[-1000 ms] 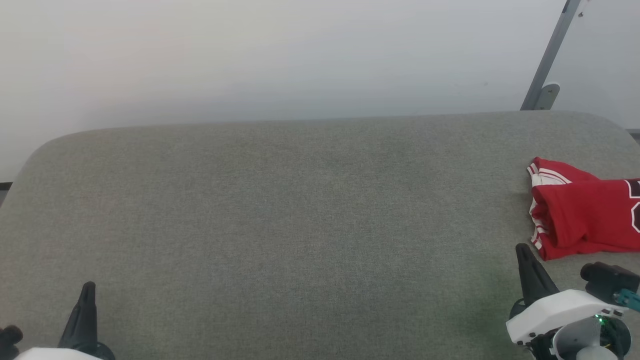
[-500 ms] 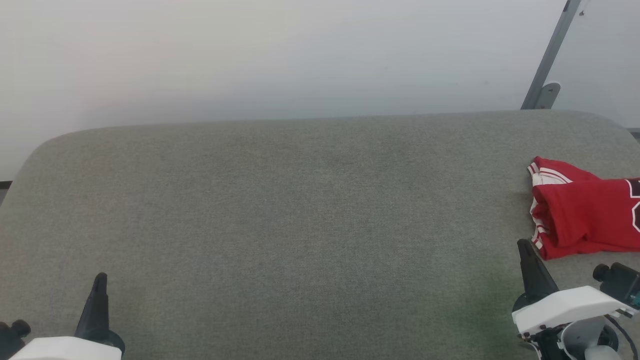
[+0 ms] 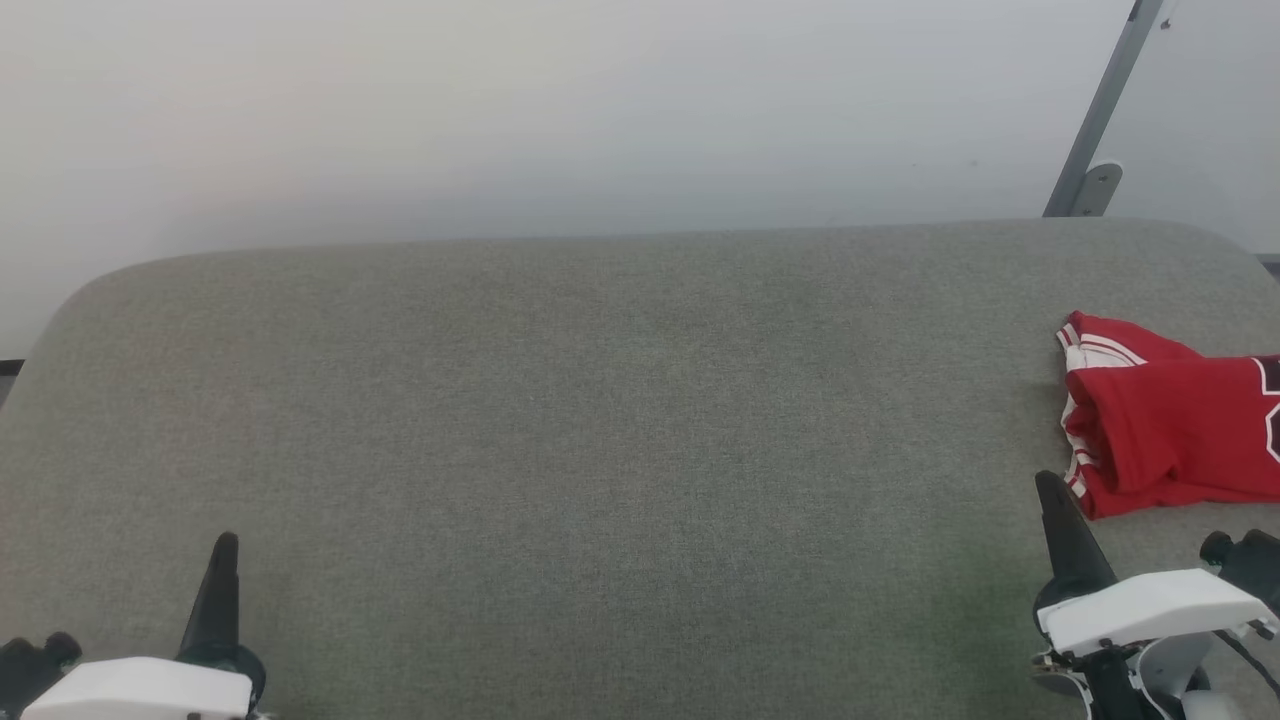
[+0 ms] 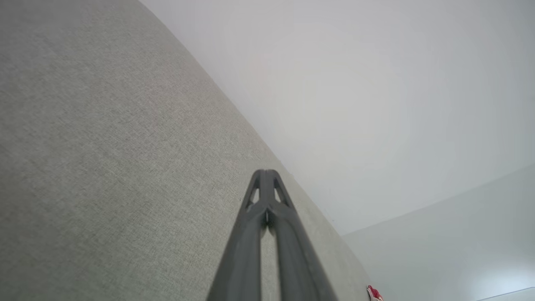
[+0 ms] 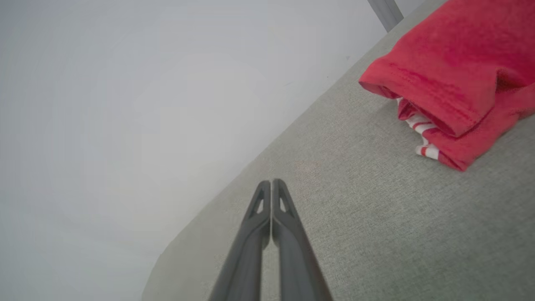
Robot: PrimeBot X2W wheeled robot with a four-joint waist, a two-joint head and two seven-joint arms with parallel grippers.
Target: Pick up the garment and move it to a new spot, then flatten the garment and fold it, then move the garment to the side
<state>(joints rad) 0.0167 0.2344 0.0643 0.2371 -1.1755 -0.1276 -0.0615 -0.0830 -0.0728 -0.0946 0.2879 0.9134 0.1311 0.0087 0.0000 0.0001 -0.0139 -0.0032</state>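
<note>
Two pairs of dark fingers are rising over the near edge of the grey cloth-covered desk point(image 3: 600, 400), one pair toward each near corner. The left fingers point(image 3: 222, 590) are hovering over the desk's near left part, pressed flat together and gripping nothing. In the left wrist view, the left fingers point(image 4: 244, 251) are meeting at the tips with bare desk cloth beneath them. The right fingers point(image 3: 1062, 530) are hovering over the desk's near right part, likewise fully closed and empty. In the right wrist view, the right fingers point(image 5: 250, 251) are showing no gap at the tips.

The T-shirt point(image 3: 1170, 430) is lying in loose folds at the desk's right edge, about midway between its near and far sides, and is running out of the head view. It is showing red cloth with red-and-white striped trim, plus part of a dark, white-outlined letter. The right fingers are pointing close beside it without touching it. In the right wrist view, the T-shirt point(image 5: 451, 62) is resting on the desk with a rolled red hem over the striped trim.

A pale wall point(image 3: 500, 100) is standing behind the desk's far edge, and a grey metal bar point(image 3: 1100, 110) is slanting up beyond its far right corner.
</note>
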